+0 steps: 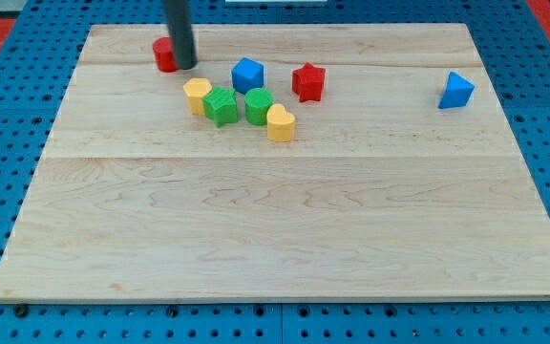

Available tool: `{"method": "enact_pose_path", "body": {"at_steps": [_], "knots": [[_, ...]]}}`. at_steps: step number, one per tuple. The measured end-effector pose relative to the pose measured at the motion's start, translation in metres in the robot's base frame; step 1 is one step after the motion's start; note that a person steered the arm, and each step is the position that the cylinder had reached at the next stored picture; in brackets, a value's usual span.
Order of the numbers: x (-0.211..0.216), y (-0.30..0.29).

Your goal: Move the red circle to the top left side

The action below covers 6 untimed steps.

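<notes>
Near the counter's (285, 239) top-left corner: red circle (164, 55) sits just off the top edge. Tool is a plain rod, nothing to spread or pinch; my tip (183, 67) touches the circle's right side. Circle lies left of the tip, so pushing left looks right.

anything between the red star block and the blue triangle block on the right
Nothing. In the camera view, the wooden board is bare between the red star block and the blue triangle block. My tip sits far off, against the red circle block.
</notes>
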State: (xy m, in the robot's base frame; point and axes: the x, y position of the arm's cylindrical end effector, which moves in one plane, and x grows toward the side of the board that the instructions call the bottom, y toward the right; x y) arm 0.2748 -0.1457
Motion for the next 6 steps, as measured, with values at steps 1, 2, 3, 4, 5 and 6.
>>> {"method": "enact_pose_path", "body": {"at_steps": [1, 2, 3, 4, 5, 6], "knots": [[-0.025, -0.021], [-0.025, -0.031], [-0.025, -0.031], [-0.025, -0.032], [-0.023, -0.035], [-0.023, -0.041]]}}
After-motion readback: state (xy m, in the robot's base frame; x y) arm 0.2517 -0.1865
